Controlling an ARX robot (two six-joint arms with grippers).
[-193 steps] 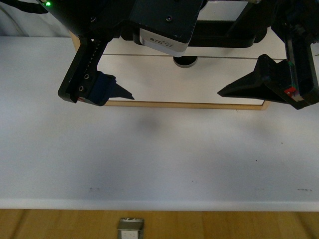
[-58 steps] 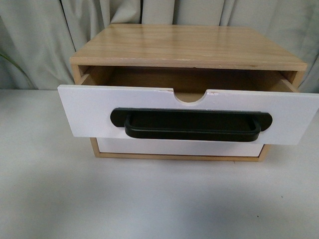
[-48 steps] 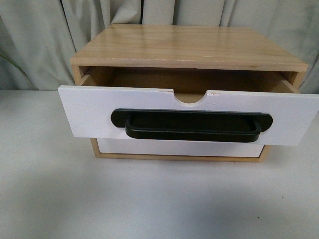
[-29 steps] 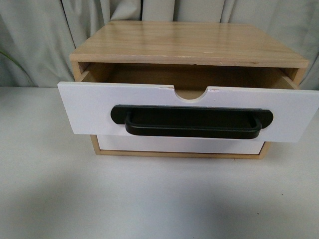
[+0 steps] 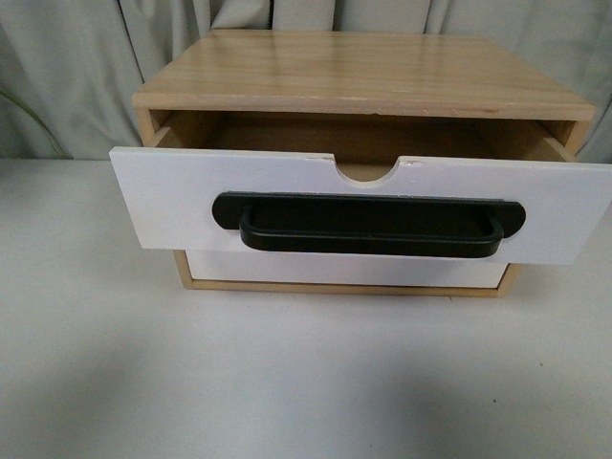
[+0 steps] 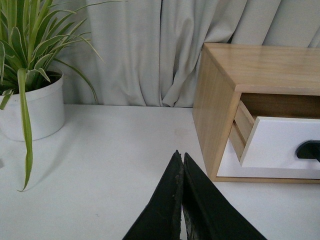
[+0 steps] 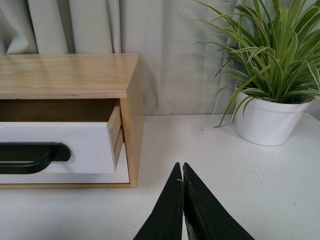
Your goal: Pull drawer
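Note:
The drawer (image 5: 172, 206), white-fronted with a long black bar handle (image 5: 368, 226) and a semicircular notch (image 5: 368, 170), stands pulled partway out of a light wood cabinet (image 5: 363, 72). Its wood side shows in both wrist views, as the drawer (image 6: 285, 145) and the drawer (image 7: 55, 145). Neither arm appears in the front view. My left gripper (image 6: 180, 155) is shut and empty over the table, off the cabinet's left side. My right gripper (image 7: 181, 165) is shut and empty, off the cabinet's right side. Nothing touches the handle.
A plain white drawer front (image 5: 344, 270) without a handle sits shut below the open drawer. A potted plant (image 6: 30, 107) stands left of the cabinet and a second potted plant (image 7: 267, 117) right of it. Grey curtains (image 5: 67, 67) hang behind the white table (image 5: 287, 382).
Both arms have left the front view, which has tilted up from the tabletop onto the cabinet. Over the last second the cabinet sits slightly higher in the picture; the drawer stays open.

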